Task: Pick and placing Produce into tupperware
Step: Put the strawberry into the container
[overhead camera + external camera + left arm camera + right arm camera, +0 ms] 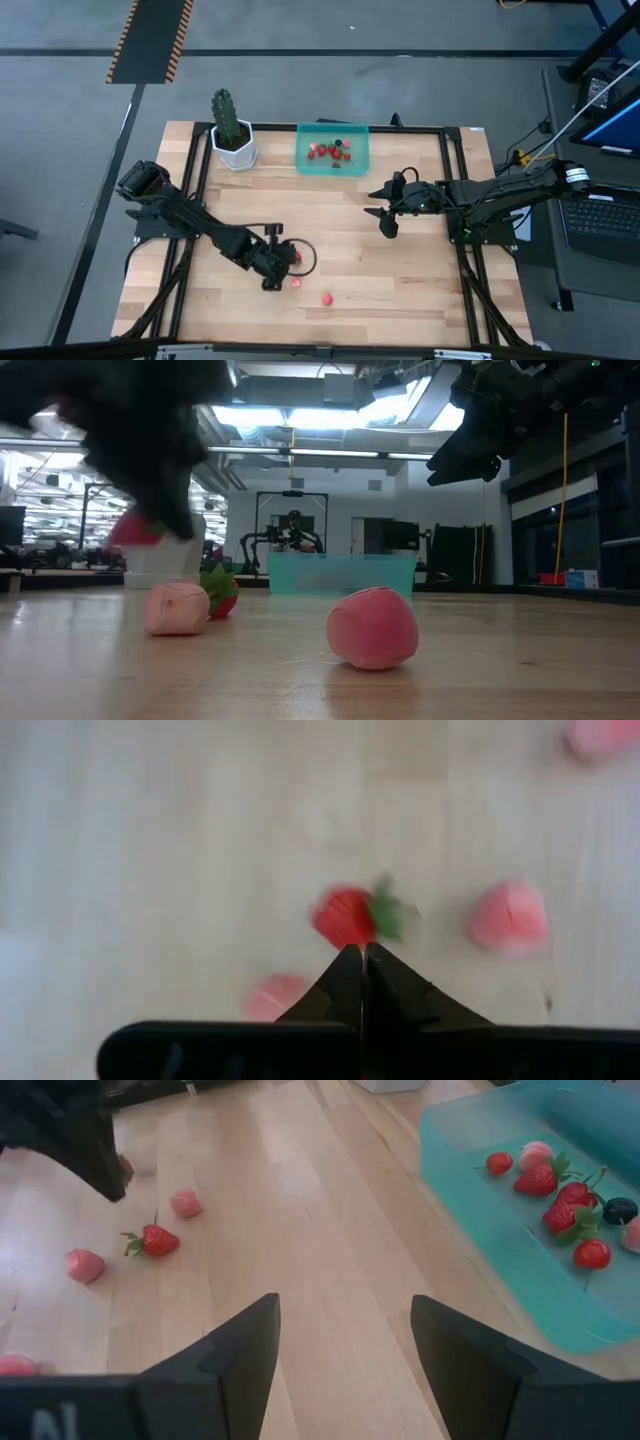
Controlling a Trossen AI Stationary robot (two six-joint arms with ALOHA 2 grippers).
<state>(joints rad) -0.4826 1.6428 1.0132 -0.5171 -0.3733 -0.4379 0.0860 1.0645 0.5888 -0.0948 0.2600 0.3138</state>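
Inspector: Left gripper (pixel 277 268) sits low over the near part of the wooden table (pixel 420 290), among the loose produce. In its wrist view the two fingers (pixel 345 982) are pressed tip to tip with nothing visible between them. A red strawberry (pixel 345 916) with a green top lies on the boards just beyond the tips, apart from them.

Clerk: So it grasps nothing?

Inspector: Clenched on a small pink-red piece, hidden in the wrist view. In the low view the piece (pixel 133 532) shows at the lower edge of the dark gripper; the picture is blurred there.

Clerk: And the rest of the loose produce?

Inspector: Pale pink pieces (pixel 508 917) lie near the strawberry. One more pink piece (pixel 327 298) lies alone, nearer the table's front edge.

Clerk: The container?

Inspector: The teal tupperware (pixel 304 160) stands at the far edge, beside a white pot (pixel 234 152) holding a cactus (pixel 226 115). Inside are several red strawberries (pixel 538 1179), two pink pieces and one dark berry (pixel 620 1209).

Clerk: Right arm?

Inspector: Right gripper (pixel 384 214) hangs above mid-table, near the tupperware, fingers spread wide and holding nothing.
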